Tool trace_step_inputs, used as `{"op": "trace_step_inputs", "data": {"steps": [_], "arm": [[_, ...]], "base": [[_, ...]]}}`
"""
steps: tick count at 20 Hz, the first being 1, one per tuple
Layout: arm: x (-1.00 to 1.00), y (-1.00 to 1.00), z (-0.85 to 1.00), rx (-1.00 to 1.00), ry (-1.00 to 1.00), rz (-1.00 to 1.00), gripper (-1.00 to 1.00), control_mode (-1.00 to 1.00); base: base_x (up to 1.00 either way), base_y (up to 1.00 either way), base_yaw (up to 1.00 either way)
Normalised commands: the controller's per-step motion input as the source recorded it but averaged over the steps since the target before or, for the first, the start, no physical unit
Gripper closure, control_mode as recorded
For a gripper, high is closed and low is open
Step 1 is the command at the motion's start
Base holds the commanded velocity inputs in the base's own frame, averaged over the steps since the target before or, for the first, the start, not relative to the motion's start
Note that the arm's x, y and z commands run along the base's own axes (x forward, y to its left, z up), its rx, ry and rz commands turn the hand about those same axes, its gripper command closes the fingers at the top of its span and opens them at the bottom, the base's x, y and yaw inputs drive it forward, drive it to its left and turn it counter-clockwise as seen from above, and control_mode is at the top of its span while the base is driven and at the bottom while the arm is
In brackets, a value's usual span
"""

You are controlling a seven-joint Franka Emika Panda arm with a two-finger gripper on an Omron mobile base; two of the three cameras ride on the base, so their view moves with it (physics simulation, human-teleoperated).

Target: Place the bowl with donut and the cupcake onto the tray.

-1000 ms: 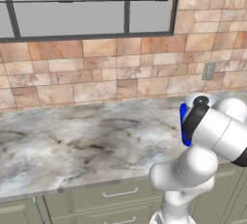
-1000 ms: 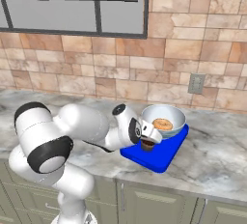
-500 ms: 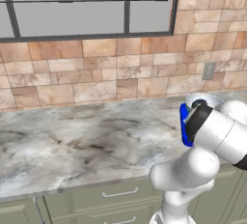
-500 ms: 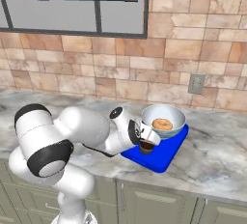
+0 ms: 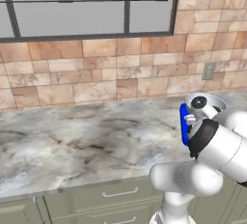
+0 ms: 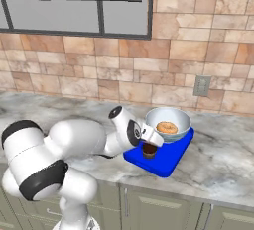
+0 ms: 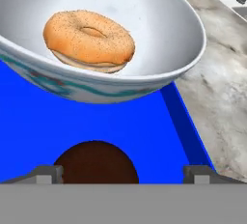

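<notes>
1. Against the picture from a second ago, the white arm's hand has drawn slightly back from the small dark brown chocolate cupcake point(image 6: 149, 150); the two-finger gripper point(image 7: 124, 174) now stands with its jaws spread wide and holding nothing.
2. The cupcake sits upright on the bright blue rectangular tray point(image 6: 171, 155), between the two grey fingertips point(image 7: 46, 174) in the hand view.
3. Just behind the cupcake, on the same tray, rests the round white bowl with a pale blue-grey outside point(image 6: 168, 116), and the small golden-orange ring donut point(image 6: 166, 127) lies inside it.
4. The tray lies on the grey marbled tabletop point(image 6: 223, 154), near its front edge.
5. Behind it rises a tan stone-tile wall point(image 6: 124, 70) with a pale outlet plate point(image 6: 202, 86).
6. In the left base view the arm's elbow hides most of the tray.
</notes>
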Motion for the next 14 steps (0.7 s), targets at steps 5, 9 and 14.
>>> {"op": "trace_step_inputs", "data": {"steps": [5,9,14], "arm": [[-0.57,-0.21,0.67,0.0,0.0,0.0,-1.0,-1.0],[-0.8,-0.24,0.74,0.04,-0.04,0.0,-1.0,-1.0],[-0.49,-0.3,0.34,0.22,-0.17,0.02,-1.0,-1.0]], "base": [[0.0,0.0,0.0],[0.0,0.0,0.0],[0.0,0.0,0.0]]}}
